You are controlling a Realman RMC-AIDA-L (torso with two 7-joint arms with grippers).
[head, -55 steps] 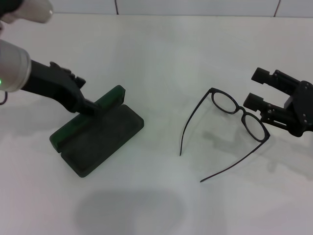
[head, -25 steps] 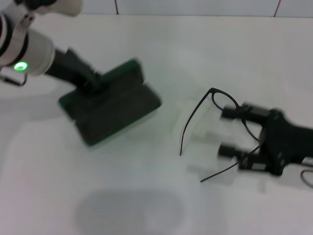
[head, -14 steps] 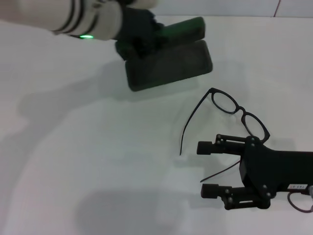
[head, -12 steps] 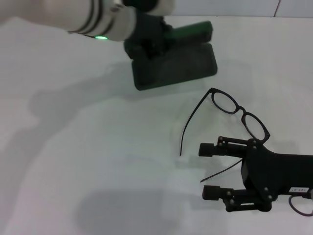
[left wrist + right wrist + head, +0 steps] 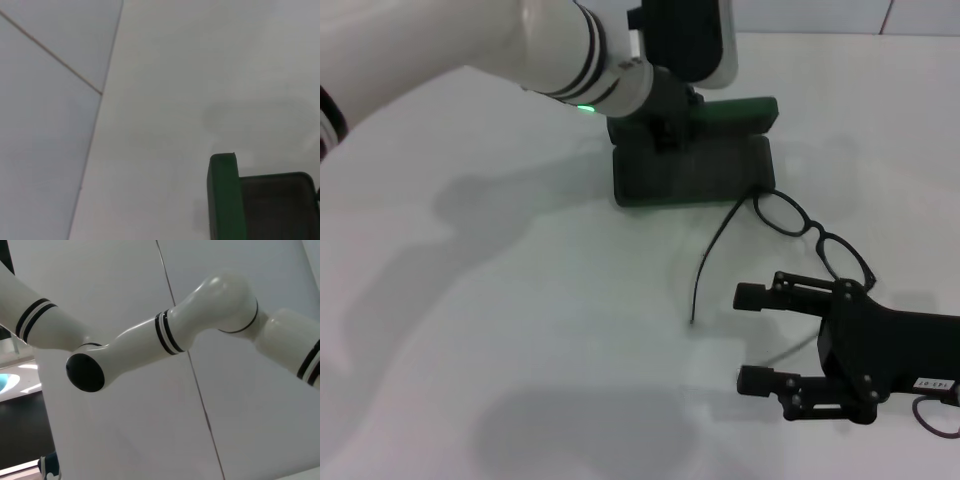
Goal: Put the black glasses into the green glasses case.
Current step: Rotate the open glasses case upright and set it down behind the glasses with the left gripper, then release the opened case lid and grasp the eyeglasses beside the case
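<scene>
The green glasses case lies open at the back centre of the white table, its lid standing upright on the far side. My left gripper is shut on the case near its middle. The left wrist view shows the lid's green edge and the dark lining. The black glasses lie unfolded just right of the case's near right corner. My right gripper is open, well above the table near the glasses. Its fingers point left over one temple arm. The other temple arm lies free.
My white left arm reaches across the back of the table and also shows in the right wrist view. The table's far edge meets a tiled wall. A shadow lies on the near table.
My left gripper has carried the open case from the left side to the right, up against the glasses. My right gripper came from the right to the near side of the glasses and has now almost stopped.
</scene>
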